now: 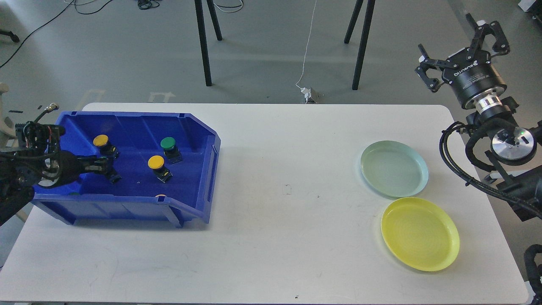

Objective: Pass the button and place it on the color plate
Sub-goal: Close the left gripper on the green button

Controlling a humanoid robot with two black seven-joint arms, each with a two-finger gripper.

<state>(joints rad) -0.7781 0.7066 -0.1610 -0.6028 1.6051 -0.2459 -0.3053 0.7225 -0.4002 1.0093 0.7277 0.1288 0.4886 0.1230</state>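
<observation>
— Buttons, where are they?
— All in the blue bin (199,178) at the left of the white tabletop (271,237). Nearest in full view, a yellow-capped button (157,166) near the bin's middle; a green-capped button (170,148) just behind and to its right; a second yellow button (103,144) further left, toward the back wall.
— And the plates?
— Yellow plate (420,234) near the front right, pale green plate (394,169) just behind it, rims touching. Both bare.
— Left hand?
— Left hand (106,167) reaches into the bin from the left, low over the floor, just below the second yellow button. It is dark and seen side-on; I cannot tell how its fingers stand.
— Right hand?
— Right hand (463,53) is raised past the tabletop's far right corner, fingers spread wide, gripping nothing.
</observation>
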